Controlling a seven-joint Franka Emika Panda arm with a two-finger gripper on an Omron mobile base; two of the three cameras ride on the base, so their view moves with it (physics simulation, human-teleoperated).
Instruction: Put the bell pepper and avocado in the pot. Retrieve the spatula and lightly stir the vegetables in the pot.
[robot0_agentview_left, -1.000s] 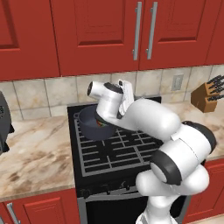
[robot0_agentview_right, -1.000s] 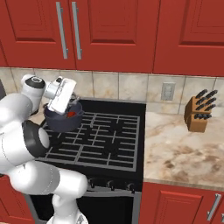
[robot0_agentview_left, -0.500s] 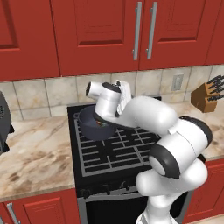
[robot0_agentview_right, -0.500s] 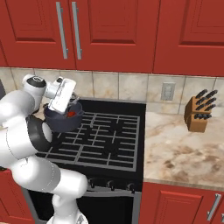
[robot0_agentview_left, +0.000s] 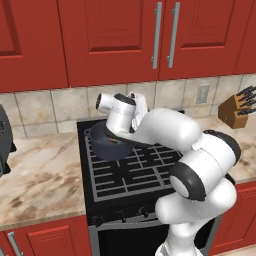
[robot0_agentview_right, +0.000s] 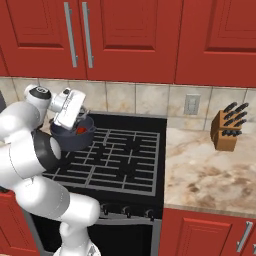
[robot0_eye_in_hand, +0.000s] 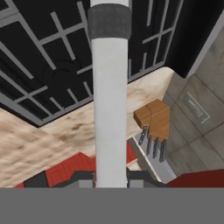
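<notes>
Gripper (robot0_eye_in_hand: 111, 177) clamped on spatula (robot0_eye_in_hand: 110, 96), white handle with grey end, seen in hand view. Past it, arm reaches over pot (robot0_agentview_left: 107, 146) on stove (robot0_agentview_right: 120, 160) rear burner; bell pepper (robot0_agentview_right: 81, 131) inside pot. Knife block (robot0_agentview_right: 227, 132) on far counter.

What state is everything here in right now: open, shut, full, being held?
Claw: shut on the spatula.
Spatula: held by its white handle.
Pot: upright on the stove, no lid.
Bell pepper: lying inside the pot.
Stove: no flame to be seen.
Cabinet doors: closed.
Knife block: upright on the counter, knives in it.
</notes>
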